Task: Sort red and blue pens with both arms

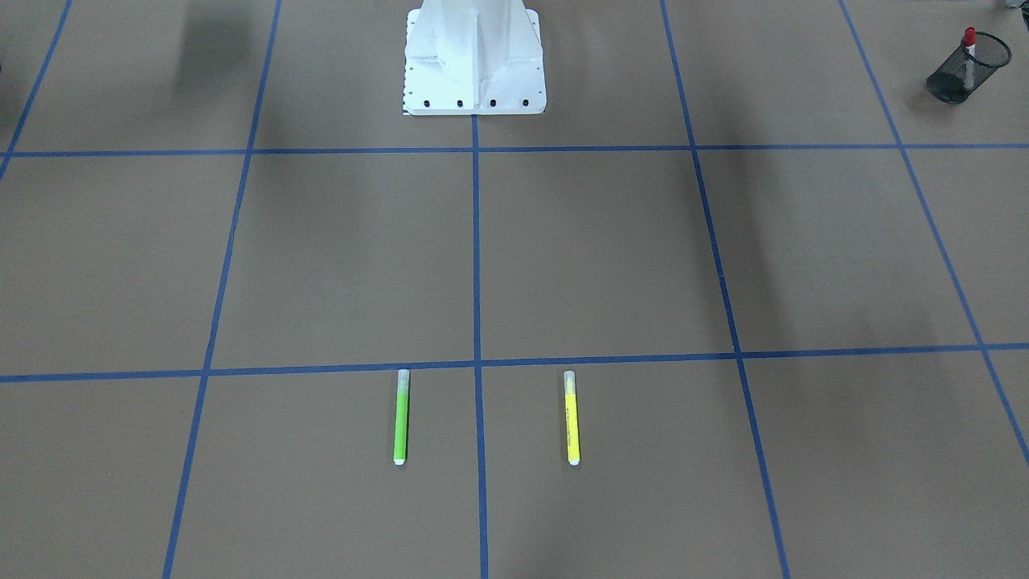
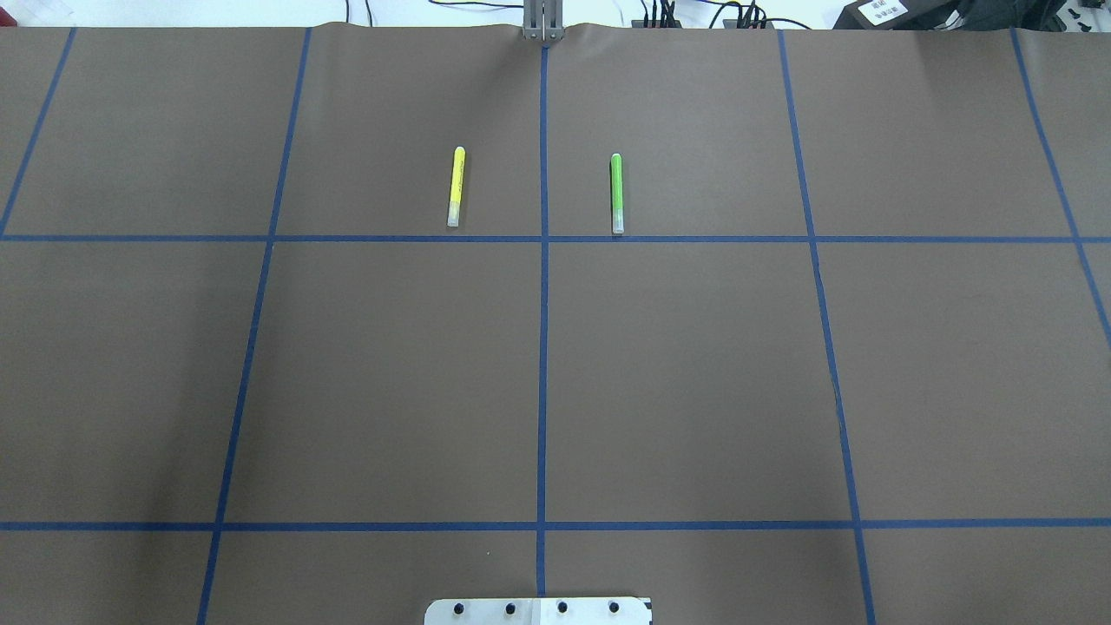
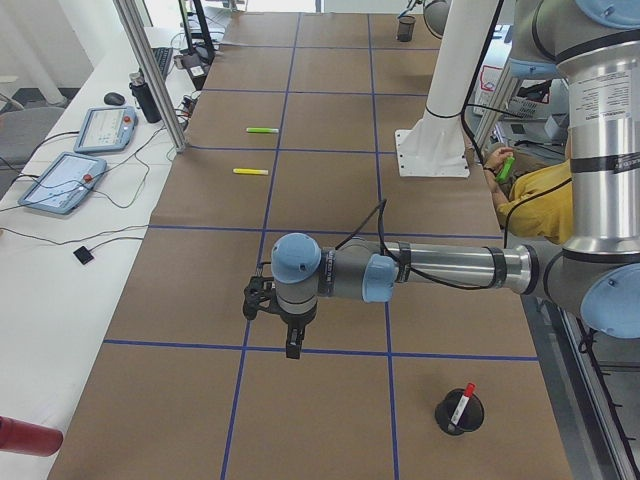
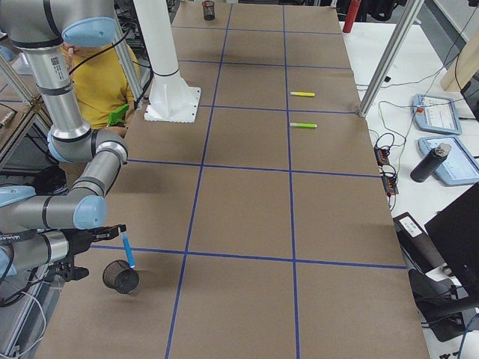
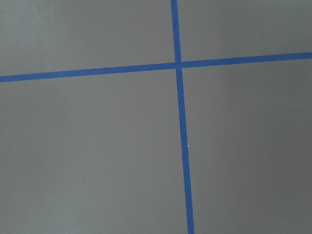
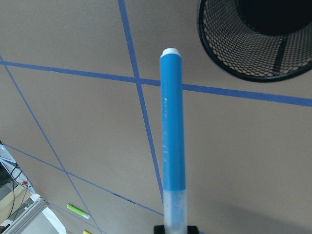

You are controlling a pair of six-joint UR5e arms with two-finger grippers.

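Observation:
The red pen [image 3: 463,404] stands in a black mesh cup [image 3: 458,413] near the table's corner; it also shows as the red pen [image 1: 969,50] inside that cup [image 1: 967,68]. My left gripper [image 3: 292,346] hangs over bare table to the left of the cup; I cannot tell whether it is open or shut. My right gripper [image 6: 175,229] is shut on the clear-capped end of the blue pen [image 6: 173,141]. This blue pen [image 4: 129,250] hangs tilted just above a second mesh cup [image 4: 120,277], beside the cup's rim [image 6: 229,58].
A green marker [image 2: 617,193] and a yellow marker [image 2: 456,185] lie parallel on the far side of the table. The white robot pedestal [image 1: 474,60] stands at the table's edge. A person in a yellow shirt [image 4: 97,82] sits behind the robot. Tablets [image 3: 62,182] lie on the side bench.

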